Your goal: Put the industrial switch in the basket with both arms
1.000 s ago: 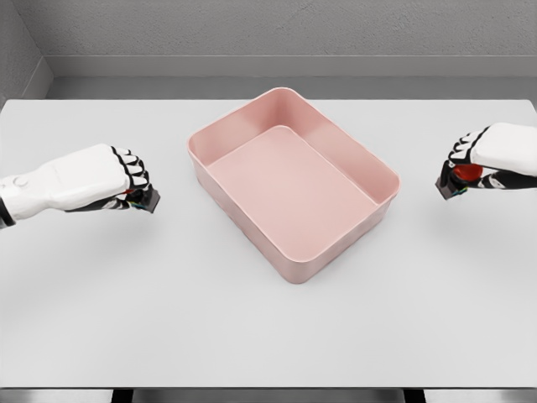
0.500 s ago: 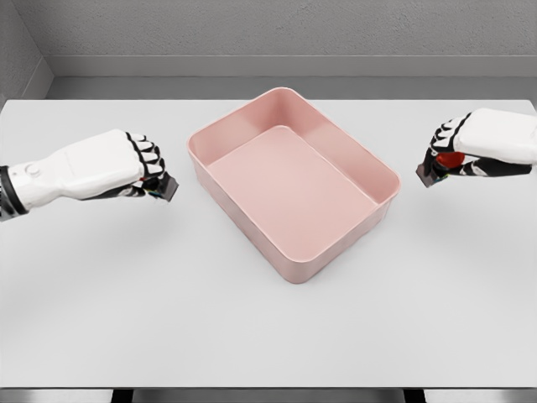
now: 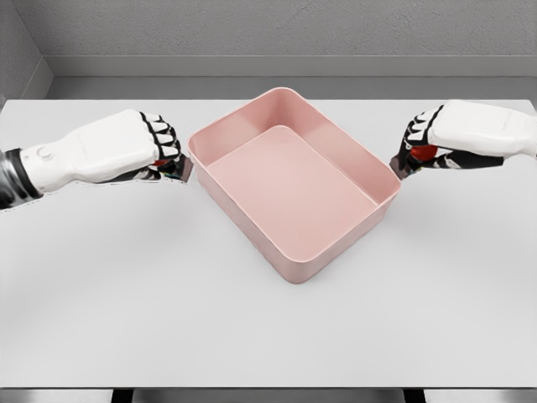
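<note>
A pink rectangular basket (image 3: 377, 172) sits turned at an angle in the middle of the white table. My left hand (image 3: 159, 149) hovers just beside the basket's left rim, fingers curled around a small dark industrial switch (image 3: 179, 169) that pokes out below the knuckles. My right hand (image 3: 422, 144) hangs close to the basket's right rim, shut on a second dark switch with a red button (image 3: 422, 153). Both switches are mostly hidden by the fingers.
The white table (image 3: 168, 319) stretches wide in front of the basket. A grey wall runs behind its far edge.
Both hands have moved inward and slightly up towards the basket, each carrying its switch. The left now reaches the left rim and the right nears the right rim.
</note>
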{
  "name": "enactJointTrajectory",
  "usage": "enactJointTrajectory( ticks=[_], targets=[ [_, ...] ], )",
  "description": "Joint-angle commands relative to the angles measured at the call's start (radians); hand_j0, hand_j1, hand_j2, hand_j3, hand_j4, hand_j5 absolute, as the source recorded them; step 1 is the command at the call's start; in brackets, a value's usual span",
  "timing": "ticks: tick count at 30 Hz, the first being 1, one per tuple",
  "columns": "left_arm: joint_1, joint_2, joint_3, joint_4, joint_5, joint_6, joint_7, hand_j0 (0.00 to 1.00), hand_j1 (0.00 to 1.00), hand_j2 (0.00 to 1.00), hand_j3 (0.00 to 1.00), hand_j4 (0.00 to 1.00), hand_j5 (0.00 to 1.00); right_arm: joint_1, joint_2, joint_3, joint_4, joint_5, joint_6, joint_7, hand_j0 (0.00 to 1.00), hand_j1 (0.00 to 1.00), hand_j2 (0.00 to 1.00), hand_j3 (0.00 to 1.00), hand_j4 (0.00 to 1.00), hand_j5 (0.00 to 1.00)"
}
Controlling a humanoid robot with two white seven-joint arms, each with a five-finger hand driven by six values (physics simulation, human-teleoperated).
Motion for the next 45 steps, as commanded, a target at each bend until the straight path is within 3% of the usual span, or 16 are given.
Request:
enactJointTrajectory(
  ticks=[1,12,13,25,27,28,29,30,37,45],
  targets=[
    [-0.002,-0.017,-0.002,-0.002,0.006,0.001,0.000,0.37,0.37,0.37,0.37,0.37,0.37,0.000,0.019,-0.001,0.000,-0.007,0.002,0.003,0.47,0.47,0.47,0.47,0.47,0.47],
    [-0.040,-0.083,-0.008,0.001,-0.006,0.001,-0.003,0.37,0.37,0.37,0.37,0.37,0.37,-0.015,0.079,0.006,0.000,-0.005,0.002,0.011,0.46,0.46,0.46,0.46,0.46,0.46],
    [-0.044,-0.095,-0.009,0.003,-0.008,0.001,-0.005,0.37,0.37,0.37,0.37,0.37,0.37,-0.025,0.095,0.007,0.000,-0.005,0.002,0.046,0.46,0.46,0.46,0.46,0.46,0.46],
    [-0.064,-0.221,-0.012,0.017,-0.101,0.001,-0.005,0.37,0.37,0.37,0.37,0.37,0.37,-0.080,0.187,0.053,0.005,-0.004,0.002,0.086,0.47,0.47,0.47,0.47,0.47,0.47],
    [-0.064,-0.242,-0.014,0.032,-0.120,0.001,-0.005,0.37,0.37,0.37,0.37,0.37,0.37,-0.080,0.189,0.053,0.005,-0.002,0.002,0.086,0.54,0.54,0.54,0.54,0.54,0.54],
    [-0.064,-0.253,-0.014,0.035,-0.121,0.001,-0.005,0.37,0.37,0.37,0.37,0.37,0.37,-0.081,0.189,0.052,0.005,-0.002,0.002,0.085,0.71,0.71,0.71,0.71,0.71,0.71],
    [-0.066,-0.264,-0.014,0.035,-0.135,0.001,-0.005,0.37,0.37,0.37,0.37,0.37,0.37,-0.086,0.195,0.052,0.005,-0.002,0.002,0.077,0.97,0.97,0.97,0.97,0.97,0.97],
    [-0.067,-0.285,-0.014,0.049,-0.152,0.001,-0.005,0.37,0.37,0.37,0.37,0.37,0.37,-0.087,0.201,0.053,0.004,0.000,0.002,0.075,1.00,1.00,1.00,1.00,1.00,1.00],
    [-0.083,-0.382,-0.044,0.127,-0.227,0.001,-0.005,0.37,0.37,0.37,0.37,0.37,0.37,-0.109,0.229,0.067,0.004,0.000,0.002,0.072,1.00,1.00,1.00,1.00,1.00,1.00],
    [-0.112,-0.480,-0.110,0.242,-0.284,0.001,-0.023,0.38,0.38,0.38,0.38,0.38,0.38,-0.097,0.106,0.015,0.020,-0.020,0.002,0.069,1.00,1.00,1.00,1.00,1.00,1.00]
  ],
)
